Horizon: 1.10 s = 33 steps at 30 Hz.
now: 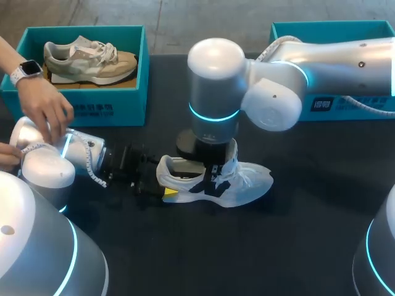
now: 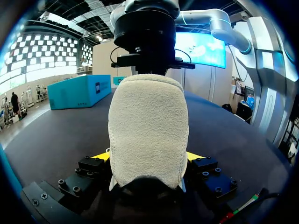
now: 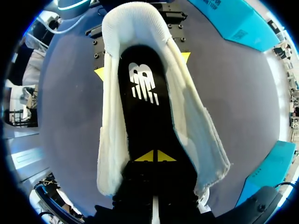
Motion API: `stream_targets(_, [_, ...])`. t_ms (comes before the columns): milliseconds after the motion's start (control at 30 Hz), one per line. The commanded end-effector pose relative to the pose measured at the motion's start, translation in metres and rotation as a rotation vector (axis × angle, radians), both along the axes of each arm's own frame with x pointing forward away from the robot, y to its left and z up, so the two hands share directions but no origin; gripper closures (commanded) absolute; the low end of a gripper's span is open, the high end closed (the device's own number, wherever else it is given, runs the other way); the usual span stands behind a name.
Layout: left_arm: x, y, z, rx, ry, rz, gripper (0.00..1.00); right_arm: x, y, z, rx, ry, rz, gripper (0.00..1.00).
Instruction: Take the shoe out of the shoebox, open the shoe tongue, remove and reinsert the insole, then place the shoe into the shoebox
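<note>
Sneaker of white mesh with a dark blue side logo (image 1: pixel 241 182) lies upright on the black table (image 1: pixel 278 246), near its middle, toe toward my right. The left gripper (image 2: pixel 147 158) is closed on the sneaker's fuzzy white heel, one yellow tip against each side. The right arm comes down from above, and the right gripper (image 3: pixel 153 156) is inside the shoe's opening. Its two yellow tips are pressed together on the black insole with a white logo (image 3: pixel 145 107), which lies flat inside the shoe. I cannot tell whether they pinch the insole. At the table's far left stands an open teal cardboard shoebox (image 1: pixel 117 105) holding a beige and grey sneaker (image 1: pixel 86 58). A second teal box (image 1: pixel 327 26) stands at the far right. A person's hand wearing a wristwatch (image 1: pixel 46 114) rests on the left arm (image 1: pixel 74 154).
</note>
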State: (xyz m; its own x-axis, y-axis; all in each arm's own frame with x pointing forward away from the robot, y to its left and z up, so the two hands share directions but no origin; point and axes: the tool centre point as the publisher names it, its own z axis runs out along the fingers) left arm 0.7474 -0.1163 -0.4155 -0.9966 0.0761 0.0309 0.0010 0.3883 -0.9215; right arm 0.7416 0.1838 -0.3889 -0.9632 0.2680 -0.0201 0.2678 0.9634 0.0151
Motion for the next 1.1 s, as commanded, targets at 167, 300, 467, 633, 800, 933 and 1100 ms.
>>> stream_targets(167, [-0.001, 0.002, -0.003, 0.003, -0.001, 0.002, 1.00, 0.000, 0.002, 0.009, 0.024, -0.043, 0.008, 1.00])
stream_targets(300, [-0.001, 0.002, -0.003, 0.003, -0.001, 0.002, 1.00, 0.005, 0.006, 0.006, 0.036, -0.039, 0.025, 1.00])
stream_targets(467, [-0.001, 0.002, -0.003, 0.003, -0.001, 0.002, 1.00, 0.009, 0.014, -0.002, 0.060, -0.028, 0.045, 1.00])
stream_targets(633, [-0.001, 0.002, -0.003, 0.003, -0.001, 0.002, 1.00, 0.008, 0.020, -0.011, 0.080, -0.005, 0.053, 0.84])
stream_targets(800, [-0.001, 0.002, -0.003, 0.003, -0.001, 0.002, 1.00, 0.005, 0.019, -0.013, 0.082, 0.003, 0.047, 0.73])
stream_targets(933, [-0.001, 0.002, -0.003, 0.003, -0.001, 0.002, 1.00, 0.005, 0.018, -0.012, 0.081, -0.003, 0.039, 0.68])
stream_targets(1100, [-0.001, 0.002, -0.003, 0.003, -0.001, 0.002, 1.00, 0.011, 0.023, -0.016, 0.080, -0.007, 0.041, 0.60])
